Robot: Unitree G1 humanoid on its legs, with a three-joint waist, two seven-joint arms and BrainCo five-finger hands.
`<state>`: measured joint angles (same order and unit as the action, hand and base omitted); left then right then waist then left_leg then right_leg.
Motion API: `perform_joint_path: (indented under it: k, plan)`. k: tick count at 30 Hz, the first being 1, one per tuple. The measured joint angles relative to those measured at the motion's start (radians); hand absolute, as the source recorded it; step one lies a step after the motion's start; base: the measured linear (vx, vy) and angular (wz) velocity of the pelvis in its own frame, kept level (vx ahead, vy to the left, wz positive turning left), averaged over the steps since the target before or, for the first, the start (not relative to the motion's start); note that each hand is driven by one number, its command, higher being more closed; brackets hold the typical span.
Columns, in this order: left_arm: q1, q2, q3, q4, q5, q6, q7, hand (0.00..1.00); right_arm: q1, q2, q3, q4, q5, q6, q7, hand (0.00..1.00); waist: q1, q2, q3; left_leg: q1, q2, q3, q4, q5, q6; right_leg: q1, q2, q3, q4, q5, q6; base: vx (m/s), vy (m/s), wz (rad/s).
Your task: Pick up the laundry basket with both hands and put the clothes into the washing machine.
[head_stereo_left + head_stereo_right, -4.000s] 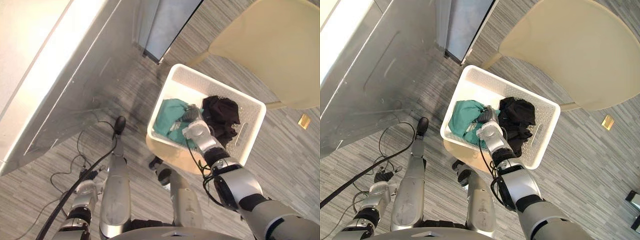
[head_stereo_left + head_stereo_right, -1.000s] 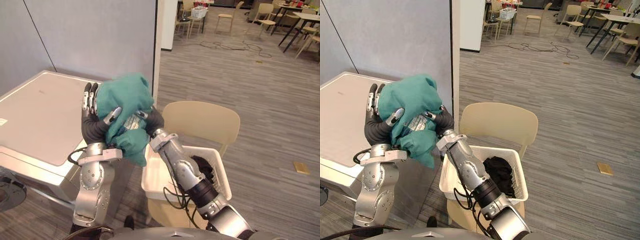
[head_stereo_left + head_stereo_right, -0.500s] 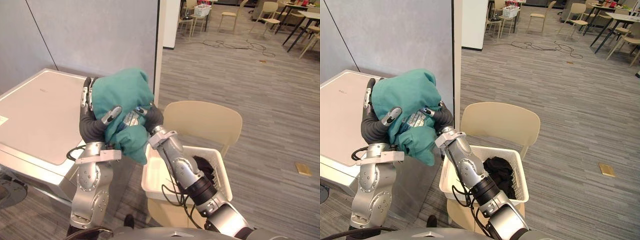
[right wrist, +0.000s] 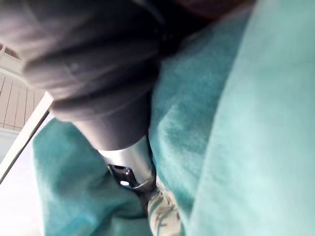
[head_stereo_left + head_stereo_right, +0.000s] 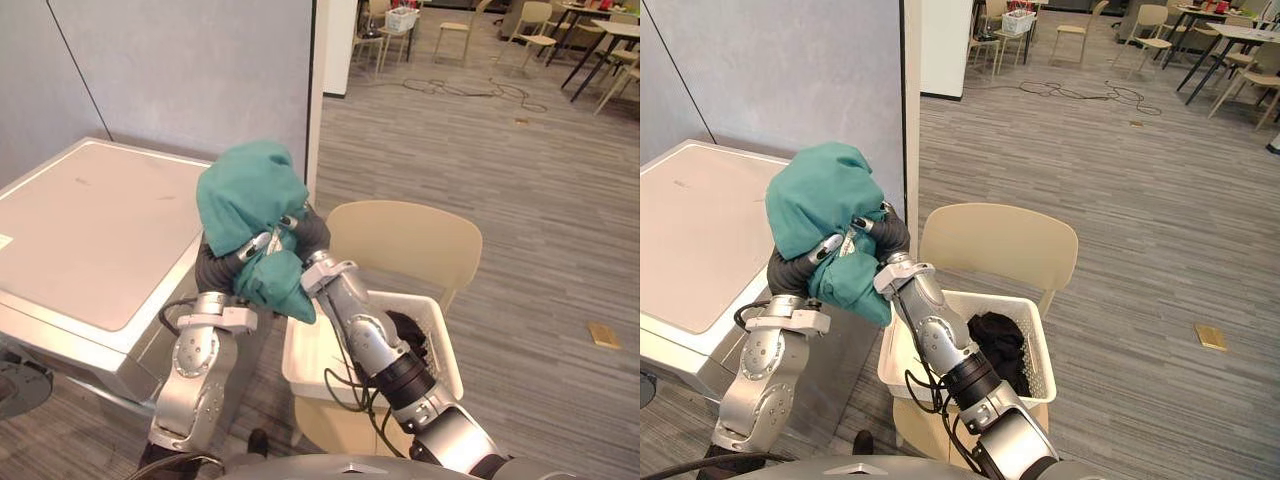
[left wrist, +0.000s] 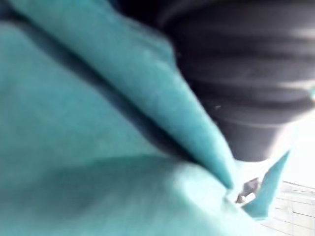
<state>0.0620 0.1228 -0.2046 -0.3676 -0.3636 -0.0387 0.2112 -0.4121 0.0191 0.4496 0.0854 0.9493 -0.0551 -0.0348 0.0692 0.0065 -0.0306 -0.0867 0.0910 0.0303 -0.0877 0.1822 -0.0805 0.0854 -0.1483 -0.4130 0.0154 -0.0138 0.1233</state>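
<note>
teal garment (image 5: 250, 190) held high beside the washing machine (image 5: 90, 230).
left hand (image 5: 222, 268) is closing on it; right hand (image 5: 305, 233) buried in cloth, can't tell; laundry basket (image 5: 308, 352) on chair (image 5: 405, 240) below.

No legible text. Small print on washing machine (image 5: 95, 235) top too faint to read.
</note>
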Motion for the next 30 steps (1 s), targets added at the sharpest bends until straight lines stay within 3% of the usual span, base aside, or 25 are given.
perform_joint_path:
  k: [18,19,26,30]
  plan:
    - [-0.078,0.024,-0.015,0.105,0.012,-0.003,0.030,1.00,0.000,-0.005,0.010,0.000,0.008,0.015,-0.035,1.00,-0.016,0.000,-0.032,-0.005,0.004,0.001,0.000,0.002,-0.001,-0.015,0.002,0.014,0.005,0.002,-0.002,0.00,-0.007,-0.02]
    - [-0.078,0.024,-0.016,0.105,0.011,-0.003,0.031,1.00,0.000,-0.005,0.011,0.000,0.008,0.015,-0.036,0.00,-0.016,0.000,-0.032,-0.005,0.004,0.001,0.000,0.001,-0.001,-0.015,0.002,0.014,0.005,0.002,-0.002,0.00,0.000,0.00]
    - [-0.079,0.018,-0.023,0.142,-0.076,-0.012,0.040,1.00,0.012,-0.033,0.039,-0.007,0.032,0.018,-0.033,0.00,-0.019,-0.001,-0.033,-0.007,0.006,0.007,0.000,0.001,-0.001,-0.017,0.002,0.016,-0.001,0.002,-0.002,0.00,0.000,0.00]
    - [-0.091,0.015,0.000,0.249,-0.145,-0.008,0.066,1.00,0.190,-0.100,0.068,-0.160,0.035,0.042,0.018,0.00,-0.025,-0.009,-0.039,-0.011,0.007,0.027,0.000,-0.001,-0.001,-0.030,0.001,0.030,-0.004,0.003,-0.003,0.01,-0.010,-0.08]
